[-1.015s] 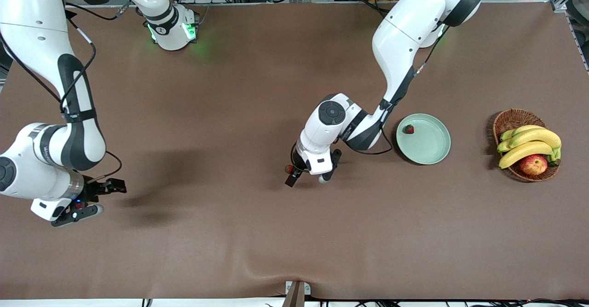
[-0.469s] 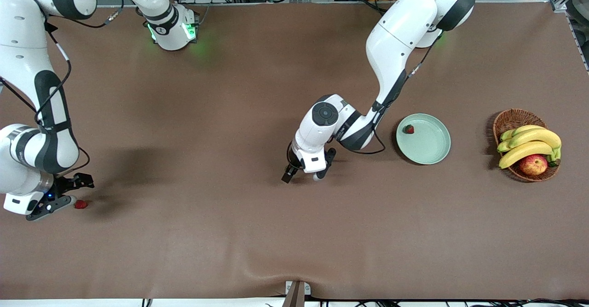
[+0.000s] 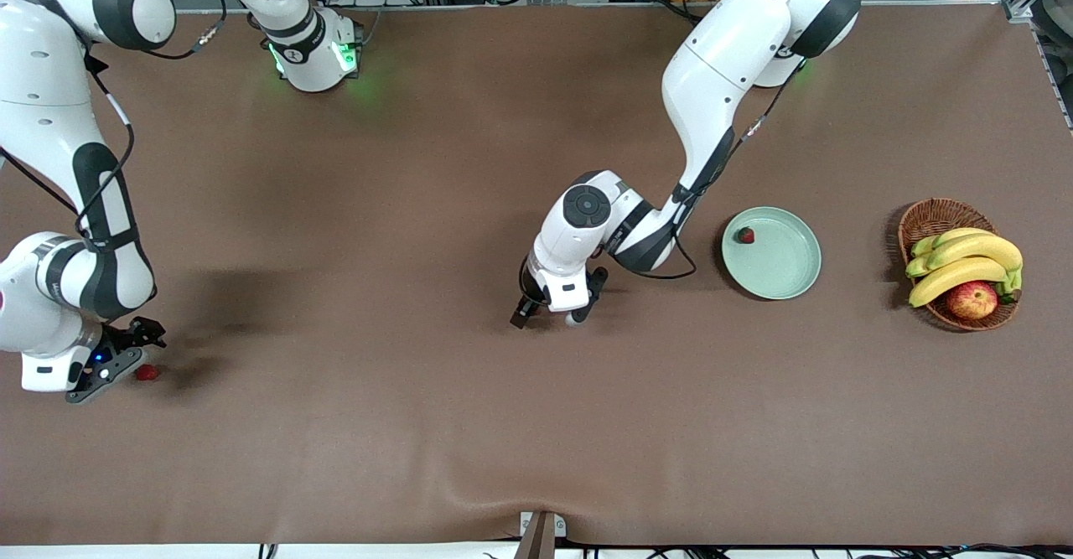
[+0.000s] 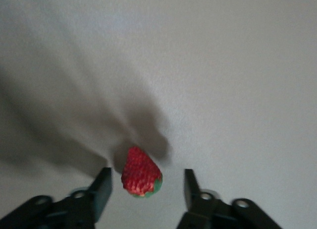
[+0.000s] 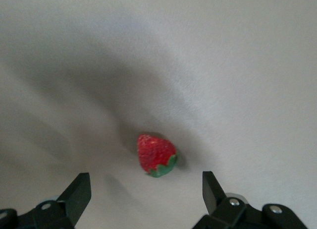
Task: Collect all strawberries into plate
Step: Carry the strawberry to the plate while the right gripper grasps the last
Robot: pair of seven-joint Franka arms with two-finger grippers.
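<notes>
One strawberry (image 4: pixel 141 172) lies on the brown table between the fingers of my left gripper (image 4: pixel 146 183), with a gap on each side. In the front view that gripper (image 3: pixel 546 318) is down at the table's middle and its hand hides this berry. A second strawberry (image 3: pixel 147 372) lies toward the right arm's end of the table, just past the wide-open right gripper (image 3: pixel 126 356). In the right wrist view this strawberry (image 5: pixel 156 155) sits ahead of the right gripper (image 5: pixel 144 192). The third strawberry (image 3: pixel 744 235) rests in the mint-green plate (image 3: pixel 788 278).
A wicker basket (image 3: pixel 930 215) with bananas (image 3: pixel 964 261) and an apple (image 3: pixel 971 299) stands toward the left arm's end of the table, past the plate. The brown table cover (image 3: pixel 536 425) bulges slightly at its edge nearest the front camera.
My left gripper has sunk over its strawberry and its fingers have drawn closer together. The right arm has shifted toward its end of the table, uncovering the strawberry beside its gripper.
</notes>
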